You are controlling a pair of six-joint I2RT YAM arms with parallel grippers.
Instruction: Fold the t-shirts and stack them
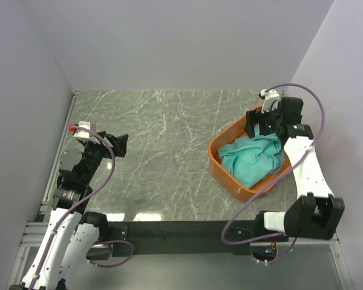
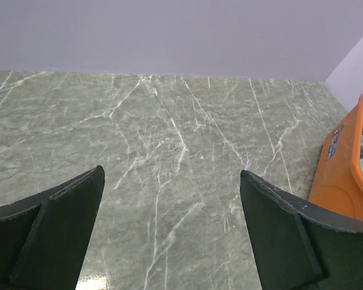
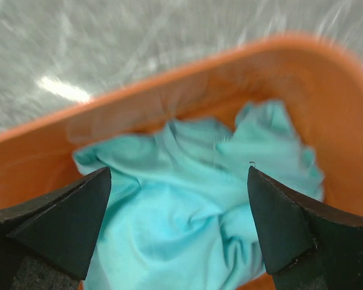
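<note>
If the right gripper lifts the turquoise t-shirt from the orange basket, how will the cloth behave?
Probably floppy: the t-shirt lies crumpled in folds, so it should sag. Likely light; the basket may stay put. The open right gripper might pinch only one fold.

Teal t-shirt [image 1: 252, 158] in orange basket [image 1: 228, 184]

Tables: one grey marbled table [image 1: 163, 139].
Baskets: one orange basket [image 1: 221, 173], at 3 o'clock on the table.
T-shirts: one turquoise t-shirt [image 1: 252, 158] visible, crumpled inside the basket.
Arms: two; left arm [image 1: 78, 175] at 7 o'clock, right arm [image 1: 307, 169] at 4 o'clock.
Grippers: two; left gripper [image 1: 119, 144], right gripper [image 1: 258, 125], two fingers each.
</note>
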